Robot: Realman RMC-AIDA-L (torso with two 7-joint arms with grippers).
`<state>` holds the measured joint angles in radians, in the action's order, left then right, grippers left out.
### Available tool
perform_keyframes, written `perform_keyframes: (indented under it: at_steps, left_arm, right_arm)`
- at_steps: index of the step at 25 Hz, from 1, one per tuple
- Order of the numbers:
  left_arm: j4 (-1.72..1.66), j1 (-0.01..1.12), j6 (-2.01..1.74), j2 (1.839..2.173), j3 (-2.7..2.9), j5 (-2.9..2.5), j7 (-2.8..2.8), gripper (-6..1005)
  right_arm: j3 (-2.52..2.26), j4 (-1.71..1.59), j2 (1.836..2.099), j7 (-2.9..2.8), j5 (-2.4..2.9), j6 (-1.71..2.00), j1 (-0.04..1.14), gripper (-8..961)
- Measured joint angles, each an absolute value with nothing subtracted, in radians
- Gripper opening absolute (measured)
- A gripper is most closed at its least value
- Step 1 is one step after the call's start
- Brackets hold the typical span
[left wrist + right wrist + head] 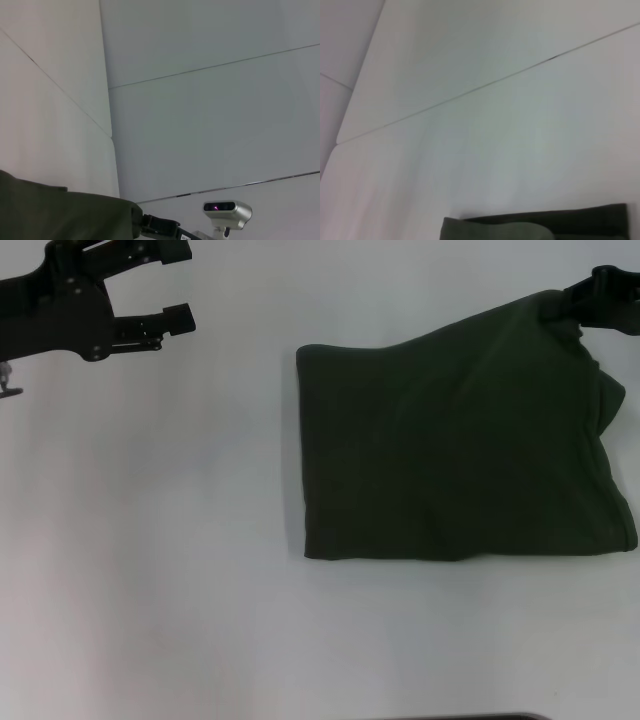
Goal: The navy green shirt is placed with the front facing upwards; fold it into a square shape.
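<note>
Head view shows one navy green shirt (460,450), two grippers and one white table (150,570). The shirt lies folded into a rough rectangle on the right half of the table, plain dark green on top with no print showing. Its left edge is straight and its near edge runs fairly level, while its far right corner is drawn up and outward, so the far edge slopes upward toward the right.

The right gripper (560,306) sits at that raised corner at the far right of the table, its fingers closed on the cloth, pinching the corner; the arm behind it runs off the right side of the view.

The left gripper (178,285) is at the far left, well apart from the shirt. Its two black fingers are spread wide and point toward the right, with nothing between them, and its arm stretches away to the left.

The left wrist view shows the shirt (55,212) from low down, along with one small silver camera on a stand (227,211). The right wrist view shows a strip of the shirt (535,227) on the table.
</note>
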<state>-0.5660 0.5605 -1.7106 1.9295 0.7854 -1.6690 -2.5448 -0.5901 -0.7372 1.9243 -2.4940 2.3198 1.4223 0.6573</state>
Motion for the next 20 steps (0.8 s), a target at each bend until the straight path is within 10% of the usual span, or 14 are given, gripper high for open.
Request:
perform_keyframes:
  at_steps: [20]
  left_arm:
    - [-0.566, 0.557, -1.717, 1.933, 0.787, -1.669, -2.528, 906]
  right_arm:
    - [-0.558, -0.741, 1.854, -2.565, 2.341, 1.427, 0.632, 158]
